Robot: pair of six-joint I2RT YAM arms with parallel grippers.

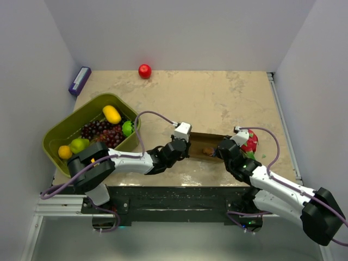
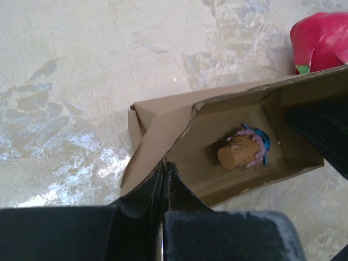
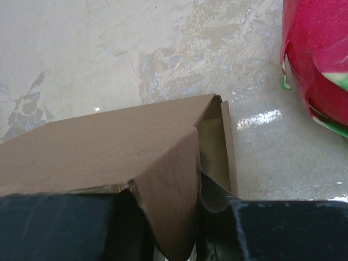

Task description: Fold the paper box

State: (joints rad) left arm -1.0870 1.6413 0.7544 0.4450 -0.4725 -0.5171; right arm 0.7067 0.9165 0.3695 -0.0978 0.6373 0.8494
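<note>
The paper box [image 1: 202,140] is a slim brown cardboard tray lying open near the table's front, between my two grippers. A small toy ice cream cone [image 2: 240,153] lies inside it. My left gripper [image 1: 184,148] is at the box's left end. In the left wrist view its jaws [image 2: 165,167] are shut on the edge of the box's left end flap. My right gripper [image 1: 222,149] is at the box's right end. In the right wrist view it [image 3: 169,213] is shut on a side flap [image 3: 174,185] of the box [image 3: 109,141].
A red dragon fruit [image 1: 251,142] lies just right of the box and touches or nearly touches it. An olive-green basket [image 1: 58,133] of fruit stands at the left. A red apple [image 1: 144,70] and a purple box [image 1: 80,80] lie by the back wall.
</note>
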